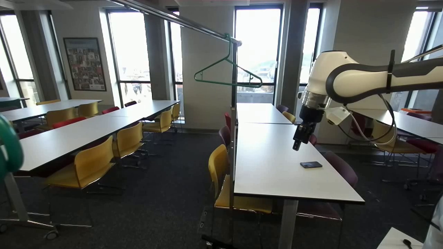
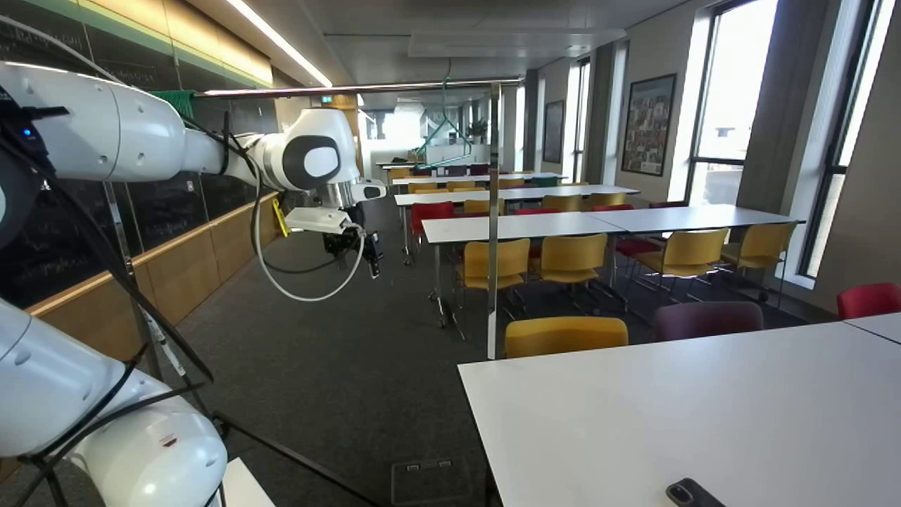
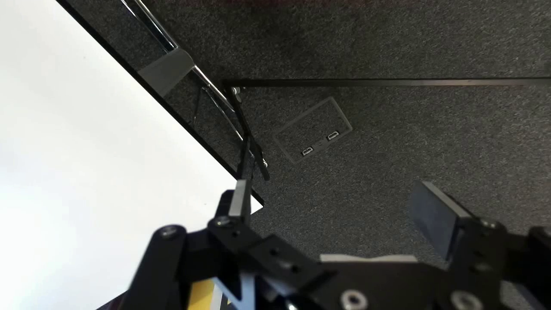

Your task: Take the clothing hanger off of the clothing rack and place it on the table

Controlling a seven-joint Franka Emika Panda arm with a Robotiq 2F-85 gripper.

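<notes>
The green clothing hanger (image 1: pixel 218 82) hangs by its hook near the end of the clothing rack's grey bar (image 1: pixel 187 23), just beside the upright. In an exterior view the hanger (image 2: pixel 445 161) and the rack bar (image 2: pixel 366 89) also show. The white table (image 1: pixel 270 166) stands beside the upright; it also shows in an exterior view (image 2: pixel 633 401) and at the left of the wrist view (image 3: pixel 94 129). My gripper (image 1: pixel 297 145) points down, lower than the hanger and apart from it. In the wrist view the gripper (image 3: pixel 333 189) is open, with only carpet between the fingers.
The rack's upright pole (image 2: pixel 493 211) stands by the table's corner; its dark base bar (image 3: pixel 387 82) lies on the floor. A dark phone (image 1: pixel 310 164) lies on the table. A bunch of green items (image 2: pixel 176 102) hangs at the bar's far end. Yellow chairs (image 1: pixel 219 166) line the table.
</notes>
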